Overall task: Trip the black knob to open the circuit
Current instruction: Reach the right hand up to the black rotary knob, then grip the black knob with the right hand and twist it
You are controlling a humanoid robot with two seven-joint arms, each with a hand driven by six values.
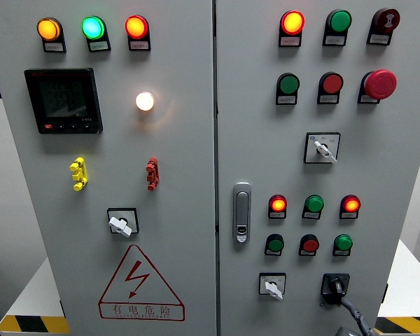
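A grey metal cabinet panel (pixel 182 294) fills the view. Its black rotary knob (pixel 335 285), low and right of the silver door handle (pixel 242 212), seems to point upright. Bare panel surrounds it, except for a robot finger from below. The right robot hand (pixel 351 330) barely shows below; grip unclear.

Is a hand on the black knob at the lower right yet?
Yes, a dark grey finger of the right hand reaches up to the black knob from below.
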